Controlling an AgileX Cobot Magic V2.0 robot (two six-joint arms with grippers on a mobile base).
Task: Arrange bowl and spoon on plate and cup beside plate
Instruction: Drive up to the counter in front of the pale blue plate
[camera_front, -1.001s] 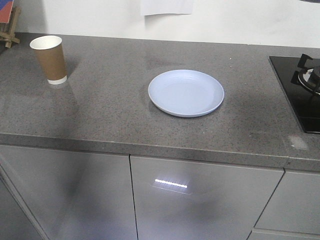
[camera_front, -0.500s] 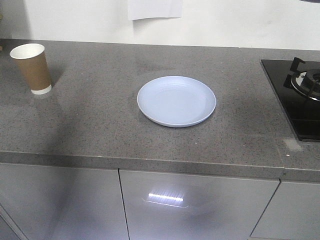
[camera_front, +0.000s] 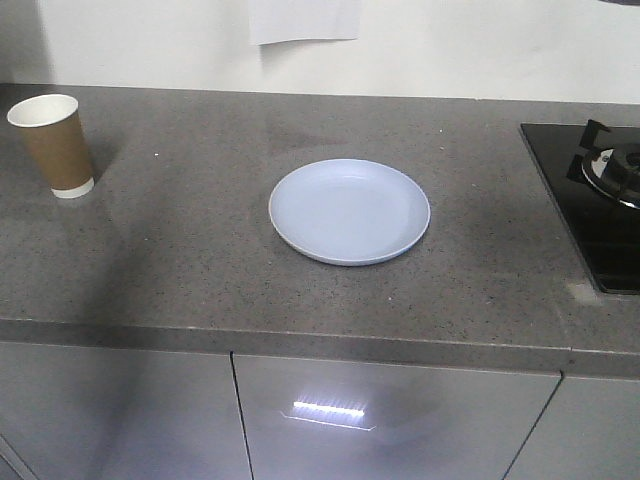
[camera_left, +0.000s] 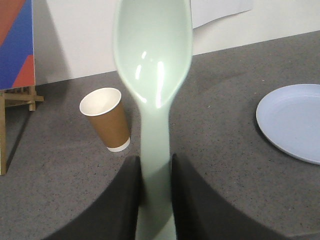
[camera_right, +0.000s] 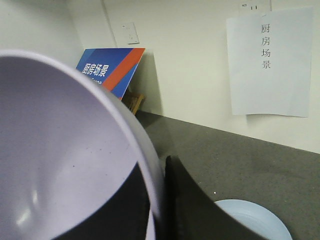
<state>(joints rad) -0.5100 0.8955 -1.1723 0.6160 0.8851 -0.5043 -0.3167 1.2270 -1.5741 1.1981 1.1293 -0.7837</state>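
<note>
Left fingers (camera_left: 124, 200) on spoon (camera_left: 152, 75) handle, right fingers (camera_right: 187, 205) on bowl (camera_right: 60, 150) rim

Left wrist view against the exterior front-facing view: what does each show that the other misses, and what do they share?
Only the left wrist view shows the spoon, gripped by its handle in the left hand with its bowl end up, and a red-and-blue sign at the far left. Only the front-facing view shows the hob at the right, the cabinet doors below and the plate's full outline. Both show the cup standing upright, the bare plate, the grey countertop and a sheet of paper on the wall.
</note>
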